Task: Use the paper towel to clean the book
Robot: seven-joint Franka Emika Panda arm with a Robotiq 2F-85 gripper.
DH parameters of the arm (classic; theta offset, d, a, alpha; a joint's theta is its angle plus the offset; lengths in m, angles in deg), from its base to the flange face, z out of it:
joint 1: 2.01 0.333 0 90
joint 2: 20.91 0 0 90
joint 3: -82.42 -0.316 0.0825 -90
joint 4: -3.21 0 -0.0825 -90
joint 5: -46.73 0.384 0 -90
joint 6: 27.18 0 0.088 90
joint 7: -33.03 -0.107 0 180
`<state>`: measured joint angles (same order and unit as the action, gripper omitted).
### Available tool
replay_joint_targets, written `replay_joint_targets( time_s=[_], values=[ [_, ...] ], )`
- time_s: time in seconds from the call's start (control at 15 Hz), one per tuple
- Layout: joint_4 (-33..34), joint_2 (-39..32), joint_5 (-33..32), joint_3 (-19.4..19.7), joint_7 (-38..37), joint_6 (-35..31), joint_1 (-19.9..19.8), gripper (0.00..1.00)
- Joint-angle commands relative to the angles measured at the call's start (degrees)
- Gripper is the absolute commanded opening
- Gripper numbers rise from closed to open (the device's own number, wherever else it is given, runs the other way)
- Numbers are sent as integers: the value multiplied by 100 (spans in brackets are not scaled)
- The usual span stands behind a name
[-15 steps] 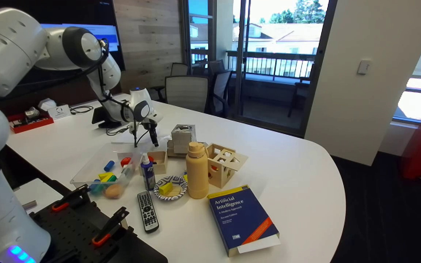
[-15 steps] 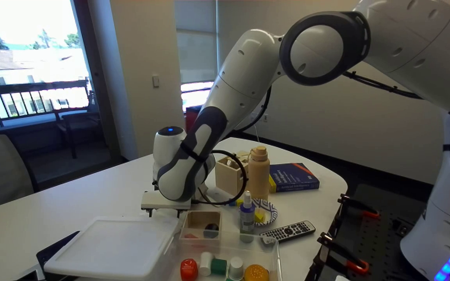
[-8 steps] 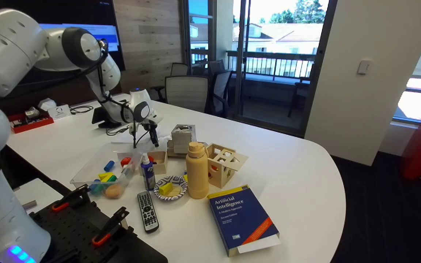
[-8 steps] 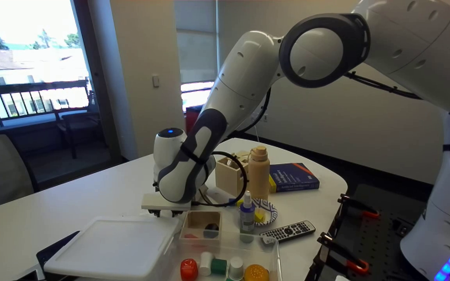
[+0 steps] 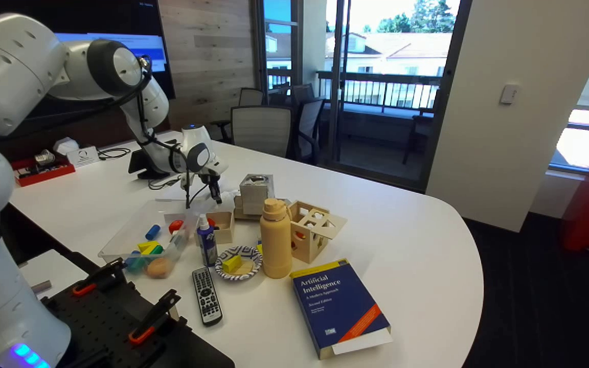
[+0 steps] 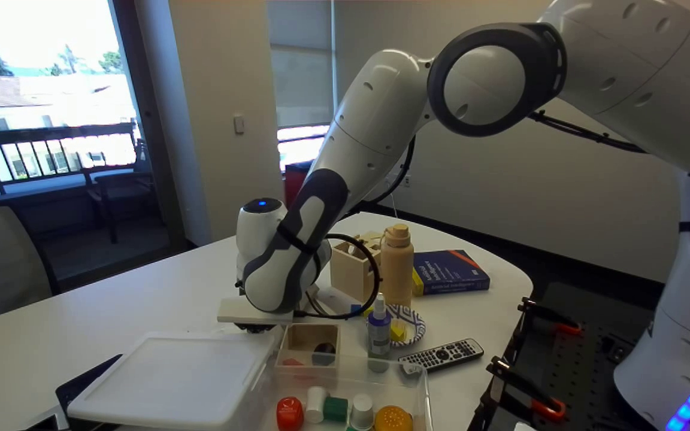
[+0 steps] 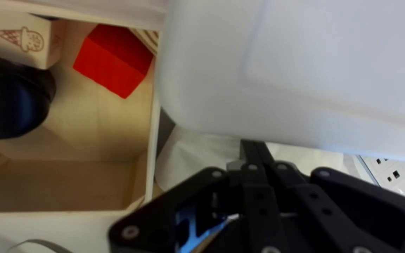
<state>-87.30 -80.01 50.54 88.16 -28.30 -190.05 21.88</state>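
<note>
The book (image 5: 336, 301), dark blue with a yellow spine and an orange corner stripe, lies flat on the table in both exterior views, well away from the gripper. In the wrist view a pale, creased paper towel (image 7: 195, 154) shows between a wooden box and a white lid, partly covered by the lid. My gripper (image 7: 255, 142) points down over it, its fingertips together and the paper visible on both sides of them. Whether a fold is pinched between them I cannot tell. In an exterior view the gripper (image 6: 255, 328) sits low behind the lid, its tips hidden.
Close by the fingers are the white plastic lid (image 7: 294, 77) and the wooden box (image 7: 118, 119) with a red block inside. A tan bottle (image 5: 276, 245), spray bottle (image 5: 206, 240), patterned bowl (image 5: 238, 276), shape-sorter box (image 5: 307, 240) and remote (image 5: 206, 296) stand between gripper and book.
The gripper's fingers have come together from wide apart. The wrist has sunk slightly. The book and the other objects have stayed in place.
</note>
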Motion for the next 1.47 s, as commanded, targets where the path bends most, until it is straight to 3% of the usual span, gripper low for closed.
replay_joint_targets(
  time_s=[0.0,0.47,0.67,0.93,1.07,1.27,1.4],
  values=[
    [-149,293,177,-2,-77,153,51,0],
    [-1206,1806,38,186,-123,131,354,0],
    [-1803,2629,-191,478,-264,4,657,0],
    [-2508,3682,-1248,1599,-1335,-11,1506,0],
    [-2713,4148,-2253,2356,-2238,87,2012,0],
    [-2755,4717,-3844,3928,-3577,591,3092,0],
    [-2748,5225,-4867,4532,-4224,1285,3473,0]
  ],
)
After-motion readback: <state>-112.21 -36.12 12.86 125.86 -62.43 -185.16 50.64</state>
